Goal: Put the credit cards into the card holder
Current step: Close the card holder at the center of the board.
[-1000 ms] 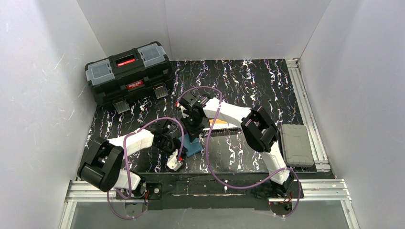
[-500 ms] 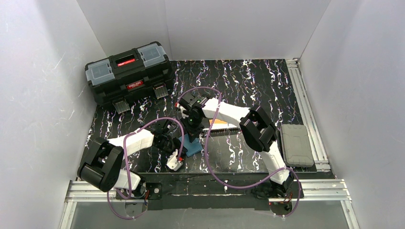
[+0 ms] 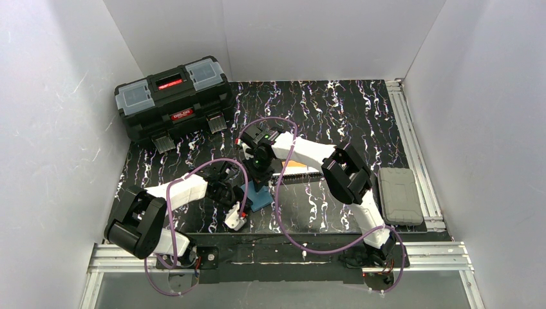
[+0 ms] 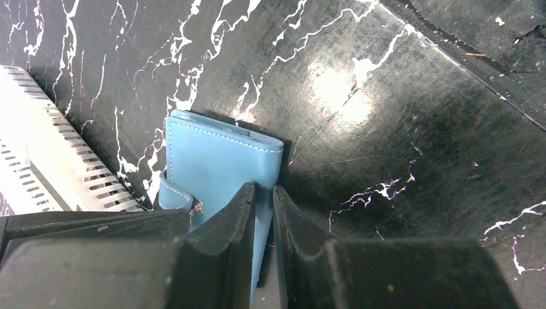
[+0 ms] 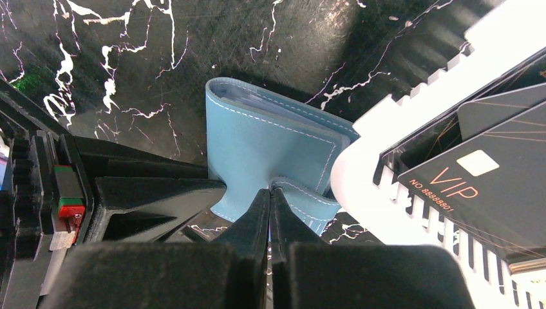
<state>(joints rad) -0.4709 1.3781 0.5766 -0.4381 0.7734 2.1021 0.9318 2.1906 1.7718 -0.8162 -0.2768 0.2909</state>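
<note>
Credit cards, thin flat plastic ones, lie in a white mesh plastic basket [image 5: 367,161], and the teal-blue leather card holder [image 3: 261,200] sits on the black table with white marble streaks [image 3: 335,109], near the front edge and about in the middle, between the two arms. At the far left back corner stands a big black plastic toolbox with grey lid parts [image 3: 174,103], well apart from everything else. Next comes the left gripper [image 4: 264,188]. Its two black fingers are almost together, and they pinch the near edge of the card holder [image 4: 219,161], one finger on each side of it. The card holder lies folded on the table, touching the white basket [image 4: 51,161] on one side. Its little snap-button tab [image 5: 302,199] curls up from the cover. The right gripper [image 5: 270,190] reaches down from above with its fingers pressed tight together, and the tip of the tab is pinched between them. Just beside the card holder [image 5: 270,145] is the basket, and inside it rests a black card with "VIP" in orange letters [image 5: 496,193], with another dark card [image 5: 496,106] partly under it. From above, an orange card [image 3: 297,165] peeks out past the right arm. At the far right edge of the table lies a flat grey plastic case [image 3: 399,195].
</note>
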